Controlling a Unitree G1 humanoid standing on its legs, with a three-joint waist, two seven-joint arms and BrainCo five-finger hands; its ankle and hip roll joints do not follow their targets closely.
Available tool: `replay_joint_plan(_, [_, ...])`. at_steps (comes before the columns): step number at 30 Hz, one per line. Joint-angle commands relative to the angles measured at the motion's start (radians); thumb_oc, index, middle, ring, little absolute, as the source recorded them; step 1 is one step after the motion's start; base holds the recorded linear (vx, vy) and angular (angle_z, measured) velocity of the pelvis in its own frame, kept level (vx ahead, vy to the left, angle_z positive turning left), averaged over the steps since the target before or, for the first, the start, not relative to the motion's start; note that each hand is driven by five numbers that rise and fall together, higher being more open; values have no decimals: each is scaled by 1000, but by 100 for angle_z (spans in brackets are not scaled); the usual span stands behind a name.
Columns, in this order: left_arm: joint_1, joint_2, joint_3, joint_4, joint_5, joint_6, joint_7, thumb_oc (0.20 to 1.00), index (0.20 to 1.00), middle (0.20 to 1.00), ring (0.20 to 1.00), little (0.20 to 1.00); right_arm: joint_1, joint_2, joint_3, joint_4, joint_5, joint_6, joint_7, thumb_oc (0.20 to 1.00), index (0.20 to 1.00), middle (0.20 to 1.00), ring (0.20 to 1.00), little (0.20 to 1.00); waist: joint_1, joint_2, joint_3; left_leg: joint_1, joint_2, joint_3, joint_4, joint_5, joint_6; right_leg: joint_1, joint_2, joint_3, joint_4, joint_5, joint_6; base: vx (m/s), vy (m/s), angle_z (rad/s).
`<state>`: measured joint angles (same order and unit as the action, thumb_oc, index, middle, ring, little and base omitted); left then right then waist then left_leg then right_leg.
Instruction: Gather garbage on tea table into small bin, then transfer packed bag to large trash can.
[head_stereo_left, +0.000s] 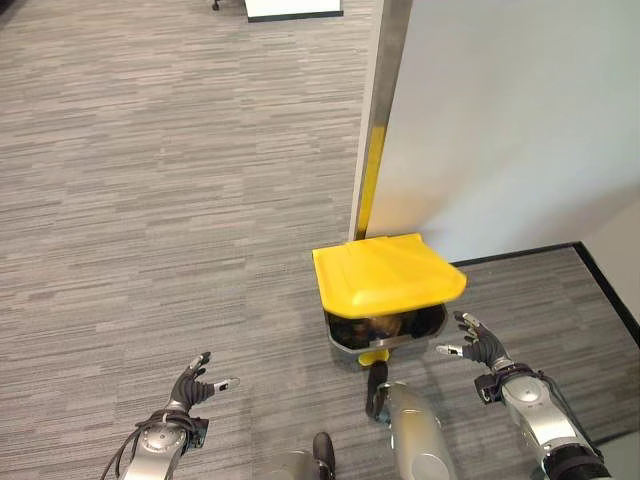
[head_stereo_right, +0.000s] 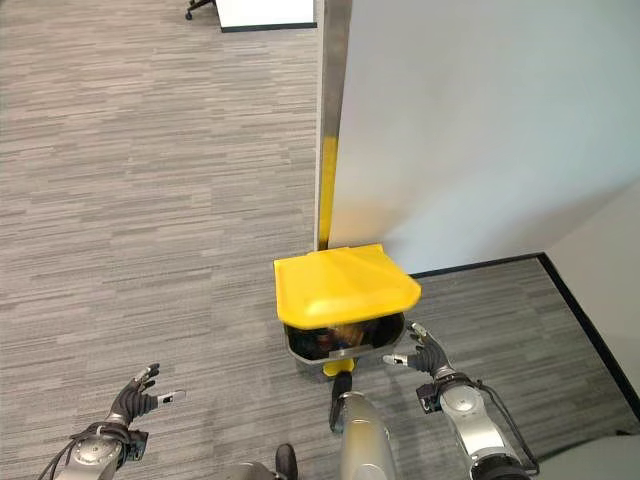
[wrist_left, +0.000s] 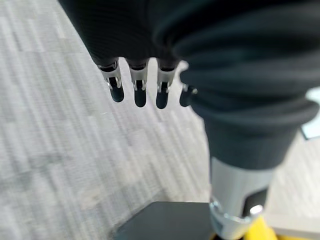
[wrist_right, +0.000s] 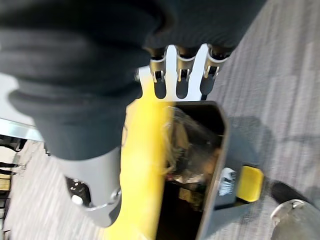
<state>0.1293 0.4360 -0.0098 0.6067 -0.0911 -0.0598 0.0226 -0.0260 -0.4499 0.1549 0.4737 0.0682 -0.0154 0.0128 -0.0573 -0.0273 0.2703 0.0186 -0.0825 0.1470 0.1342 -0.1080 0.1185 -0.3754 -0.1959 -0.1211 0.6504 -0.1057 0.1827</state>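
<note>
The large trash can stands on the carpet against a wall, its yellow lid raised. Inside, under the lid, lies a crumpled clear bag of rubbish, dim in the left eye view. A yellow pedal sticks out at the can's foot. My right hand hovers open just right of the can's rim, holding nothing, its fingers straight. Low at the left, well away from the can, my left hand is open and empty over bare carpet, its fingers spread.
A white wall panel with a metal edge post rises right behind the can. A black baseboard runs along the right. Grey carpet stretches to the left and far side; a white cabinet's base shows at the far edge.
</note>
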Motion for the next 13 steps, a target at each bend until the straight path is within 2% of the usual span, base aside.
replay_joint_plan(1, [-2, 47, 29, -60, -41, -29, 10, 1000, 1000, 1000, 1000, 1000, -26, -9, -7, -23, -14, -38, -3, 1000, 1000, 1000, 1000, 1000, 35, 0, -26, 13, 15, -59, -20, -90, -86, 94, 33, 13, -228, 101, -31, 43, -145, -5])
replay_joint_plan(2, [-2, 47, 22, -63, -39, -26, 5, 1000, 1000, 1000, 1000, 1000, -3, -5, -15, -21, -17, -32, -2, 1000, 1000, 1000, 1000, 1000, 37, -15, -36, 10, 13, -67, -23, -86, -94, 144, 53, 18, -298, 77, -33, 76, -206, -23])
replay_joint_plan(3, [-1, 46, 23, -47, -33, -28, 9, 1000, 1000, 1000, 1000, 1000, 2, -3, -14, 3, -18, -30, -4, 1000, 1000, 1000, 1000, 1000, 39, -27, -61, -2, 29, -53, -28, -78, -106, 166, 74, 24, -368, 69, -37, 81, -207, -22])
replay_joint_plan(5, [-2, 45, 19, -39, -36, -30, 7, 1000, 1000, 1000, 1000, 1000, 11, -4, -16, 5, -16, -30, -1, 1000, 1000, 1000, 1000, 1000, 36, -32, -66, -5, 35, -47, -28, -77, -112, 181, 85, 28, -403, 72, -36, 59, -160, -12])
replay_joint_plan(6, [0, 35, 18, -32, -39, -27, 2, 1000, 1000, 1000, 1000, 1000, 29, -11, -27, 13, -17, -25, 0, 1000, 1000, 1000, 1000, 1000, 29, -39, -84, -3, 50, -41, -37, -65, -128, 214, 97, 29, -469, 75, -41, 71, -193, -6])
replay_joint_plan(13, [16, 18, 20, -12, -26, -21, -13, 1000, 1000, 1000, 1000, 1000, 74, -18, -55, 47, -10, -23, 1, 1000, 1000, 1000, 1000, 1000, 16, -44, -124, 20, 73, -47, -79, -39, -152, 300, 116, 12, -594, 82, -56, 46, -91, 10])
